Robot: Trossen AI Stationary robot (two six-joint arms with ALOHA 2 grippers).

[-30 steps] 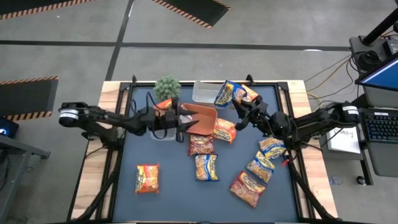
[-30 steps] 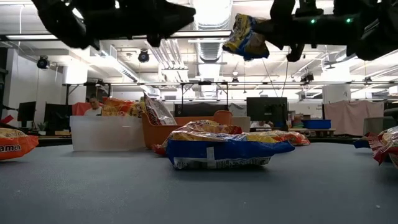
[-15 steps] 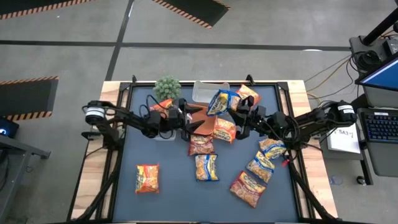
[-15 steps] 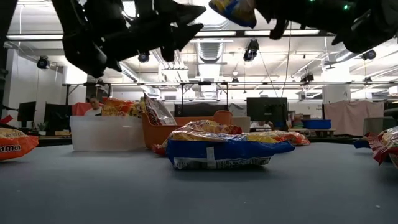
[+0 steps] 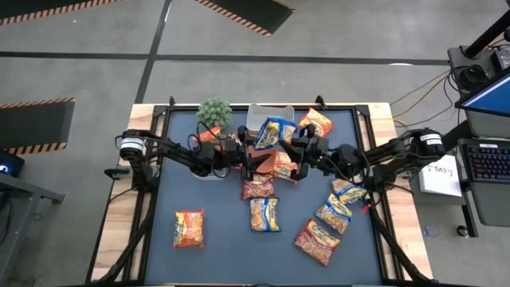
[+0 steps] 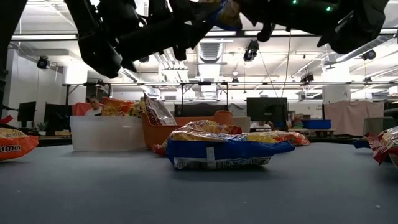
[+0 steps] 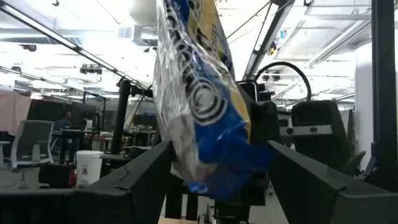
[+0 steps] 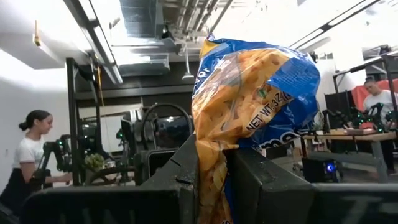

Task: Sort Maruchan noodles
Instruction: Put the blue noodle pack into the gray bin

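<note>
High view shows a handover above the bench: the right gripper point(image 5: 293, 144) pinches the blue-and-yellow noodle packet point(image 5: 275, 132) by one end, its long axis reaching toward the left gripper point(image 5: 253, 148), whose wide jaws flank the free end without closing, making it the nearer taker.

Plant: small green potted plant point(image 5: 213, 112) at the table's far edge.
Tub: clear plastic tub point(image 5: 263, 116) beside it.
Tray: orange tray point(image 6: 186, 127) mid-table.
</note>
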